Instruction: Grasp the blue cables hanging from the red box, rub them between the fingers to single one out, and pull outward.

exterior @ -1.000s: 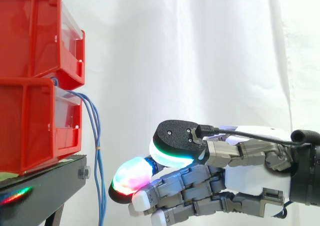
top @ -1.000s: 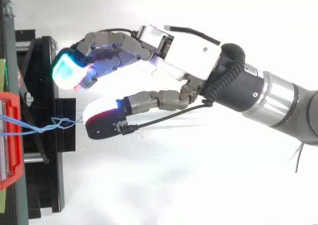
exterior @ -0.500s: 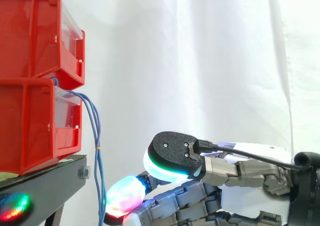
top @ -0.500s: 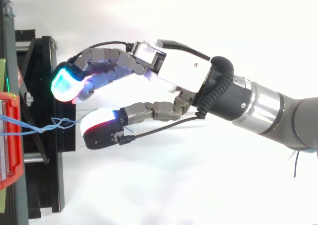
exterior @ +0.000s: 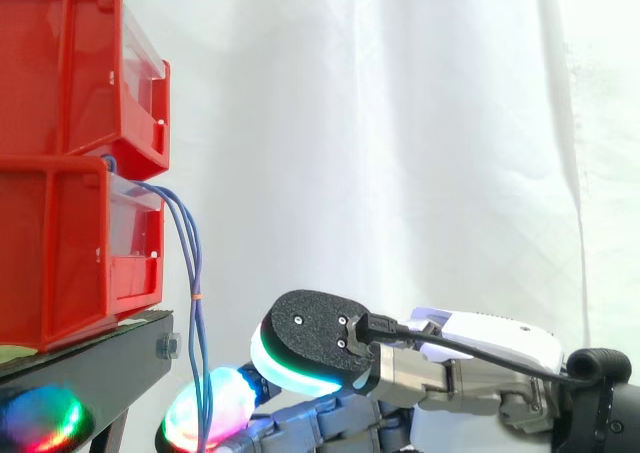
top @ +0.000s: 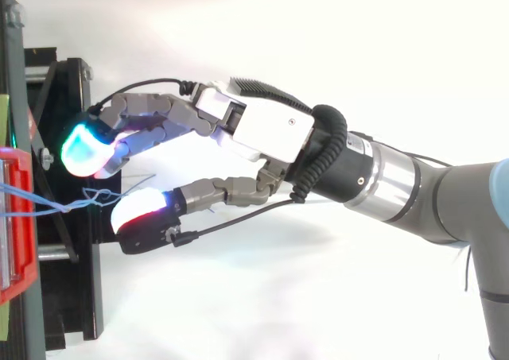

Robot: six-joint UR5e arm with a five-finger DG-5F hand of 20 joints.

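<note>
Side view: two red bins are stacked at the left on a black stand, before a white curtain. The upper bin sits directly on the lower bin, and each has a clear front panel.

The blue cables leave the top front of the lower bin, just under the upper one. They arch to the right and hang straight down past the stand's right edge. A small orange band is wrapped round them about level with the stand's top. It is too small to tell whether it bears writing.

The hand reaches in from the right, low in the scene. Its thumb pad, black-backed with a cyan-green rim, lies to the right of the cables and apart from them. A fingertip pad glowing pink and green lies behind the hanging cables, which cross in front of it. Contact there cannot be told. Coloured glow reflects off the stand's front.

Top view: the arm enters from the right. Fingers and thumb are spread apart, gently bent and clamped on nothing. The cables' loose tangle lies in the gap between them, just left of the thumb pad
</note>
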